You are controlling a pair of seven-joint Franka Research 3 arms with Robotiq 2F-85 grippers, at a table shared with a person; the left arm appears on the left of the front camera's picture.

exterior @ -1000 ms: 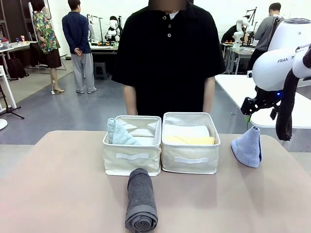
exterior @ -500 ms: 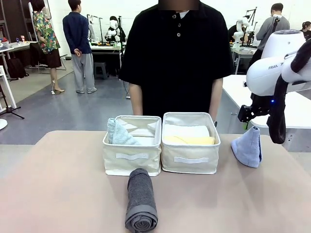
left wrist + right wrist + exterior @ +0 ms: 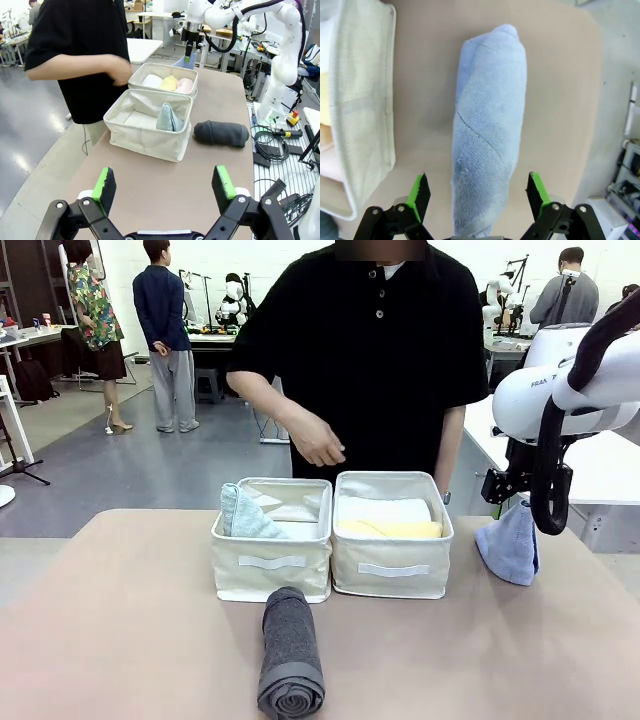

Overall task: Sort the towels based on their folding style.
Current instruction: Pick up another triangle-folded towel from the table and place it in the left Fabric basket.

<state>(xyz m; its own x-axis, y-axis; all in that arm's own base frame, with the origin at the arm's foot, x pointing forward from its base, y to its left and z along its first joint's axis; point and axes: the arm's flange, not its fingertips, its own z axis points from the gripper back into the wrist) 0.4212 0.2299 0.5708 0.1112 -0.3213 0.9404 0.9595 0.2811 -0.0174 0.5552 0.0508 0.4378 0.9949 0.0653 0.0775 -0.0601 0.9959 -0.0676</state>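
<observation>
Right wrist view: right tool (image 3: pixel 477 184) spread wide over the periwinkle towel (image 3: pixel 487 125), cream bin (image 3: pixel 365 100) close beside

I see a glossy grey floor (image 3: pixel 120 470) running off toward ten o'clock, where a cluttered workbench (image 3: pixel 212 337) stands before a white wall (image 3: pixel 118 260). At two o'clock a white table (image 3: pixel 478 445) sits beyond my tan tabletop (image 3: pixel 120 640). Lighting is bright and even.

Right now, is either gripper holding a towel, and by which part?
Nothing is held. Right gripper open over the periwinkle towel; left gripper open, empty.
</observation>
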